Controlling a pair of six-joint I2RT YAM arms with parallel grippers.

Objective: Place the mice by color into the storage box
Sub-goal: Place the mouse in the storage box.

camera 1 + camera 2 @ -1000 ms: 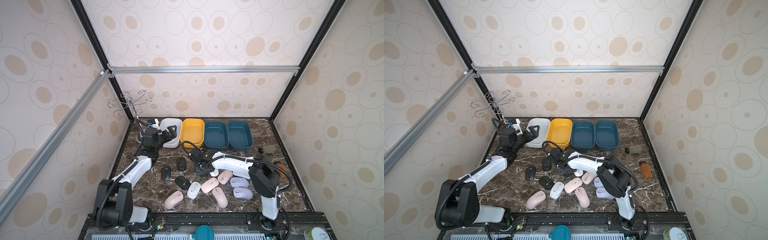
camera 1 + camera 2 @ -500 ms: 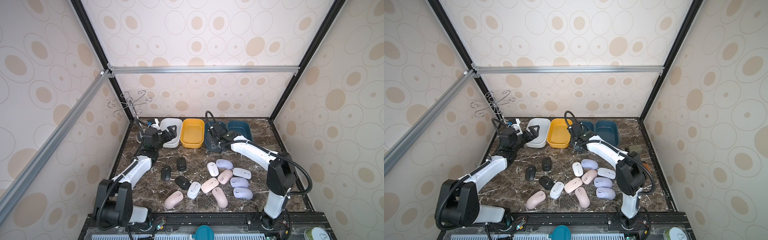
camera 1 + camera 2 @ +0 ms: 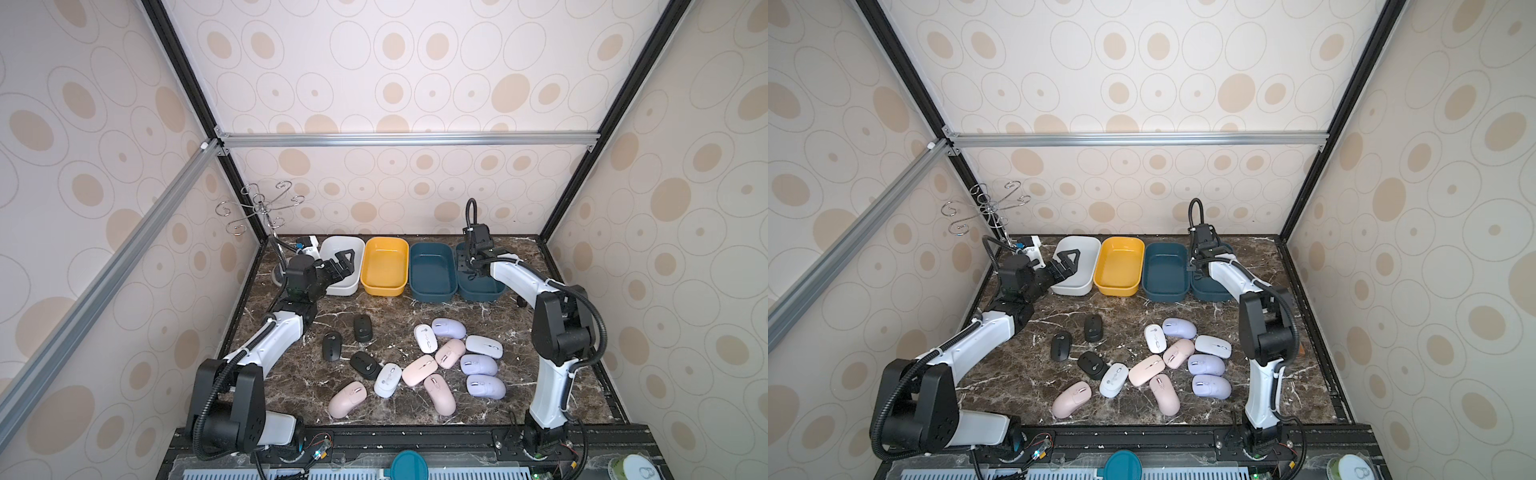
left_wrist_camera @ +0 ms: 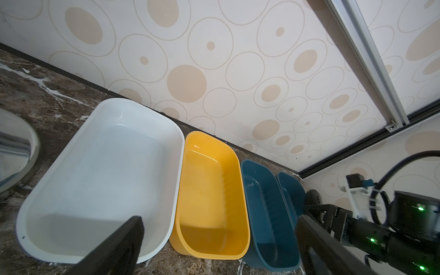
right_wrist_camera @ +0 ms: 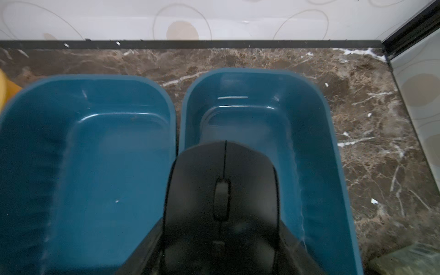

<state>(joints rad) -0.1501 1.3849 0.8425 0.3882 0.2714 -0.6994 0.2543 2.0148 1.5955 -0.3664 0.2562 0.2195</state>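
I've swung right gripper [image 3: 475, 270], clamped on black mouse [image 5: 221, 190], over teal box [image 5: 309, 114] farthest from yellow box [image 3: 384, 242]; drop next, I judge; left gripper [image 3: 344, 261] apart, idle.

I count fourteen mice from here. Three black mice [image 3: 362, 327] [image 3: 332, 345] [image 3: 365, 365] lie on the tabletop [image 3: 415, 307], and one more black mouse [image 5: 221, 190] shows in the right wrist view, which makes four black. There are three white or pale grey mice [image 3: 425, 337] [image 3: 387, 380] [image 3: 484, 346], four pink mice [image 3: 347, 399] [image 3: 419, 370] [image 3: 450, 353] [image 3: 439, 394] and three lavender mice [image 3: 449, 328] [image 3: 478, 365] [image 3: 485, 386]. Along the back I see four storage boxes: one white box [image 3: 334, 249], one yellow box [image 3: 384, 266] and two teal boxes [image 3: 430, 270] [image 3: 478, 291]. I also count two arms [image 3: 278, 336] [image 3: 519, 278] and one wire hook stand [image 3: 261, 203]
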